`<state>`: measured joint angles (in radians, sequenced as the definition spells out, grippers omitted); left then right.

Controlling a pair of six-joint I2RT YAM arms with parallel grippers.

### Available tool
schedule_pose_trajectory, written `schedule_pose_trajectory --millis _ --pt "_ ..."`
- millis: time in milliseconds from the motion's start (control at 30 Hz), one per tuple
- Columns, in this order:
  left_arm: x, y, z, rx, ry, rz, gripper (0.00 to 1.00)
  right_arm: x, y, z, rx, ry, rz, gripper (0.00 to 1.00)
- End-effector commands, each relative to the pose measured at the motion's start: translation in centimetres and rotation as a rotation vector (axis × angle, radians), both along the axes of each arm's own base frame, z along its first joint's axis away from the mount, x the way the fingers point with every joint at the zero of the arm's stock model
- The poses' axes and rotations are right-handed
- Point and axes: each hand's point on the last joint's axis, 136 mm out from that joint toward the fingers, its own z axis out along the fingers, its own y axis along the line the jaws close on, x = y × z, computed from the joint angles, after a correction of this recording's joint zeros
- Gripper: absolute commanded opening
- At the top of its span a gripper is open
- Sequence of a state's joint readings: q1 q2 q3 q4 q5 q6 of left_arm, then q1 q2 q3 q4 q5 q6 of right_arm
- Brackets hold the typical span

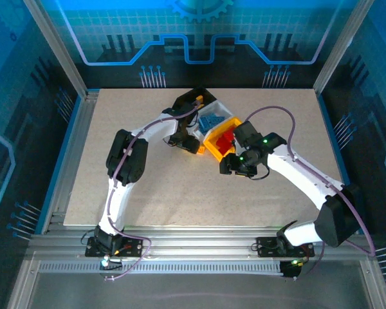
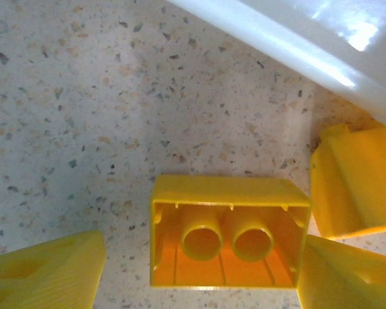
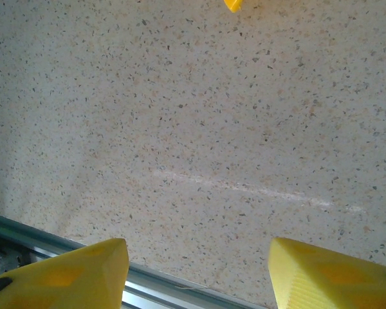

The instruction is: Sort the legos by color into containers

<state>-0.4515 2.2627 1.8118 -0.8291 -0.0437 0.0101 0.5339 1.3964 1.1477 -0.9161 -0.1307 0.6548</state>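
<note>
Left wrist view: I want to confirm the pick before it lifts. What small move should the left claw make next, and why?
Probably close the left claw on the yellow lego. It lies hollow side up on the table between the fingers, and bare table shows between it and one finger, so it seems ungripped.

The bins (image 1: 210, 140) stand in a slanted row at the far middle of the bench (image 1: 193, 193), with bricks (image 1: 212, 121) in the middle and near ones. Left of the row, one brick (image 2: 228, 235) lies on the bench between the fingers of the left tool (image 2: 202, 257). The right tool (image 3: 198, 248) hangs right of the row.
</note>
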Motion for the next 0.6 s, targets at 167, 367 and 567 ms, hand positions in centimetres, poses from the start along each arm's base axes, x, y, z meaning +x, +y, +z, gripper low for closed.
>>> schedule_pose_trajectory --millis 167,367,567 --pt "0.88 -1.33 -0.56 -0.061 0.014 0.000 0.72 -0.27 0.28 0.44 -0.017 0.009 0.002 0.61" --pt "0.84 -1.36 -1.01 -0.060 0.020 0.007 0.62 -0.24 0.47 0.43 -0.017 0.011 0.001 0.61" --pt "0.28 -0.77 -0.90 -0.051 0.021 0.015 0.51 -0.14 0.78 0.34 -0.015 0.009 0.003 0.61"
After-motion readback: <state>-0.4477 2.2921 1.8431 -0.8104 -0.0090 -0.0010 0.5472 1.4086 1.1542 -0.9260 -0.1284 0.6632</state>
